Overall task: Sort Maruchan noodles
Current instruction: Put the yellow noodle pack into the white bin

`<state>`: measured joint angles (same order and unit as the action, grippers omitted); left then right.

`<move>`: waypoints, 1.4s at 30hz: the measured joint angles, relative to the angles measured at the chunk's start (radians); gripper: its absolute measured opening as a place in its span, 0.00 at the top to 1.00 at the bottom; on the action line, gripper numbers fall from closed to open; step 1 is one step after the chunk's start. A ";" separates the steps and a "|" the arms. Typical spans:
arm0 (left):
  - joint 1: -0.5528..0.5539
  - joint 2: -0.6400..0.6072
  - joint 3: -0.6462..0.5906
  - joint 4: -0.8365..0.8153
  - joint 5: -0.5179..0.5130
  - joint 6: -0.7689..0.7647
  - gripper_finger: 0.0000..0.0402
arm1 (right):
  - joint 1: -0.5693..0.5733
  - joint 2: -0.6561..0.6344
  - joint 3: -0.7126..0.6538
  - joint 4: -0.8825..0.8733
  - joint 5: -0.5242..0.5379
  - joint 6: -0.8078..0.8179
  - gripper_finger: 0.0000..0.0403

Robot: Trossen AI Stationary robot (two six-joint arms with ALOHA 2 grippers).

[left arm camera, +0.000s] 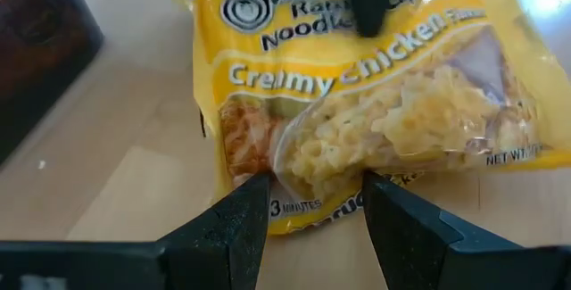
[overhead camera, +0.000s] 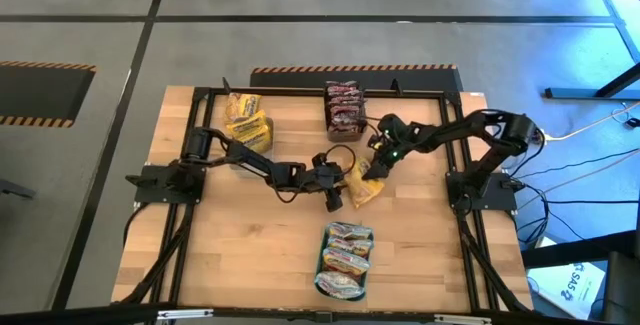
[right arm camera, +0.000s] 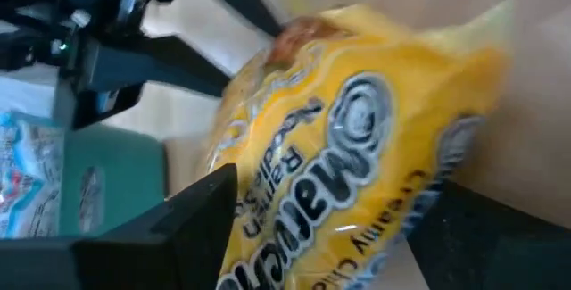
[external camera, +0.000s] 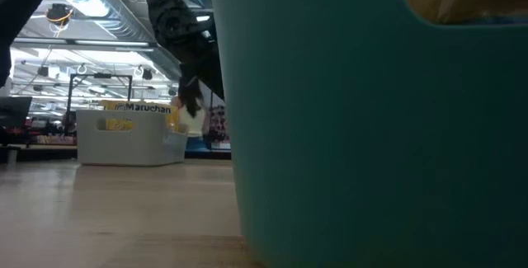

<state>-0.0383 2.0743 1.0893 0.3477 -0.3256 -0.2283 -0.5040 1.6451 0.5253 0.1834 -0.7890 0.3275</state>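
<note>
At table centre, my left gripper [overhead camera: 340,197] and right gripper [overhead camera: 374,168] meet on one yellow noodle packet [overhead camera: 364,186]. My left fingers [left arm camera: 239,227] stand part open at its lower edge; the right ones straddle its far end, spread, though I cannot tell whether they touch. Clock-wise from the centre: more yellow packets [overhead camera: 246,123] in a tub at ten o'clock, dark brown-red packets [overhead camera: 343,104] in a tub at twelve, pale packets [overhead camera: 346,255] in the teal tray [overhead camera: 325,262] at six.
</note>
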 joint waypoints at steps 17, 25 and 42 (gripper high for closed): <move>-0.007 -0.071 -0.001 -0.077 0.003 0.003 0.57 | 0.014 -0.056 -0.001 0.016 -0.016 0.047 0.68; -0.024 -0.198 0.000 -0.235 0.000 0.003 0.57 | 0.014 -0.167 -0.001 -0.029 0.047 -0.012 0.78; -0.152 -0.621 -0.324 -0.249 -0.057 -0.031 0.57 | 0.220 -0.246 0.223 -0.218 0.378 -0.212 0.76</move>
<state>-0.1908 1.4531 0.7657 0.0991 -0.3824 -0.2596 -0.2840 1.3987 0.7485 -0.0348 -0.4111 0.1156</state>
